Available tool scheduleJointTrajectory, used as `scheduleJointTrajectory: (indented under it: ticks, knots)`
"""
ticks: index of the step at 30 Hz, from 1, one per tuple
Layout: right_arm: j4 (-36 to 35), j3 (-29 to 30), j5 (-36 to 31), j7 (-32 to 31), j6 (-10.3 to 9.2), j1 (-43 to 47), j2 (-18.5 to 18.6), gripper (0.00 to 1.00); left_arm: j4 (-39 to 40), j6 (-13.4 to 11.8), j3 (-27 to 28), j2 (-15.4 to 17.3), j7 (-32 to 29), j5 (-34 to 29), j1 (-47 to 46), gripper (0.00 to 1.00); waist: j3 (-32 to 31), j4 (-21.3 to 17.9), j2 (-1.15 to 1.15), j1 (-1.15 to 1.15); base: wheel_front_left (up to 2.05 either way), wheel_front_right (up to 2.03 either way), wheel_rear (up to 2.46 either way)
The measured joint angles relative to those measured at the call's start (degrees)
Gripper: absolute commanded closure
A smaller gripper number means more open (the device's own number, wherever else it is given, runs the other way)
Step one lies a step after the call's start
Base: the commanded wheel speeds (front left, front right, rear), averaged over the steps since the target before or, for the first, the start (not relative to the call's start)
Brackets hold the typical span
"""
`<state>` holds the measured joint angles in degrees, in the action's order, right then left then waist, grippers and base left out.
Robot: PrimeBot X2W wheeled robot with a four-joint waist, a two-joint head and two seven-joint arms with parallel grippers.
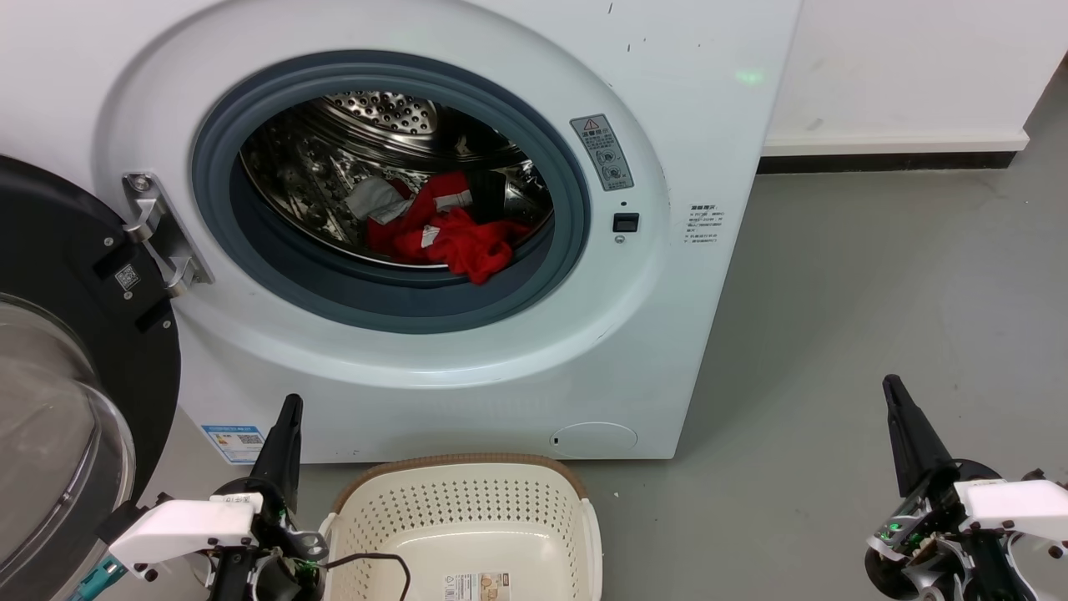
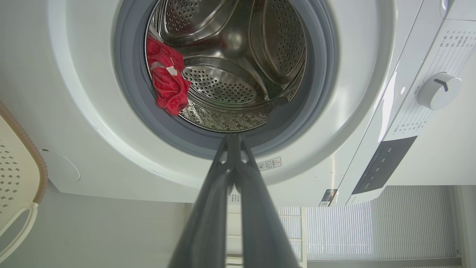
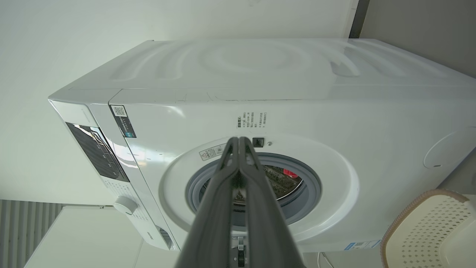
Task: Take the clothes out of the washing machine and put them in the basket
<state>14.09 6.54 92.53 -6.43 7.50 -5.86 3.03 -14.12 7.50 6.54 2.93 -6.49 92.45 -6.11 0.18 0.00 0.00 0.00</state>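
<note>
The clothes (image 1: 442, 234) lie bunched low in the drum of the washing machine (image 1: 467, 401). Their long axis runs across the opening, and one red fold droops forward onto the grey ring (image 1: 375, 292). The door (image 1: 83, 334) stands swung open at the machine's left. The basket (image 1: 467, 501) sits on the floor (image 1: 834, 292) just before the machine, below the opening. The left end effector (image 1: 290, 405) is beside the basket and the right end effector (image 1: 891, 384) is well off to the machine's right. Both are pinched narrow, tips together, holding nothing.

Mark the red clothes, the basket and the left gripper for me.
clothes (image 1: 450, 238): head view, middle of the red heap.
basket (image 1: 459, 458): head view, brown back rim.
left gripper (image 1: 291, 406): head view, at its closed fingertips.
</note>
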Motion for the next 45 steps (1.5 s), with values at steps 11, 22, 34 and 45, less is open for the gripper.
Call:
scheduleJointTrajectory:
  ticks: [11, 22, 34, 45]
  knots:
    - [0.0, 0.0, 0.0, 0.0, 0.0, 0.0, 0.0, 1.0, 0.0, 0.0, 0.0, 0.0, 0.01, 0.0, 0.0, 1.0, 0.0, 0.0, 0.0, 0.0, 0.0, 0.0, 0.0]
    - [0.16, -0.01, 0.02, 0.01, 0.0, 0.09, 0.0, 0.0, -0.19, -0.01, -0.04, -0.01, 0.02, 0.0, 0.07, 0.0, 0.0, 0.0, 0.0, 0.0, 0.0, 0.0, 0.0]
    - [-0.24, -1.94, -3.03, 2.92, -0.01, 1.64, -0.04, 0.0, 0.51, -0.02, -2.46, -0.14, 2.88, -2.11, 1.24, 0.0, 0.06, 0.08, 0.0, 0.0, 0.0, 0.0, 0.0]
    - [-3.19, -2.42, -13.96, 5.56, -0.01, 2.57, -0.04, 0.0, 3.94, -0.02, -3.38, -0.13, 5.7, -12.23, 1.07, 0.0, 0.08, 0.42, 0.0, 0.0, 0.0, 0.0, 0.0]
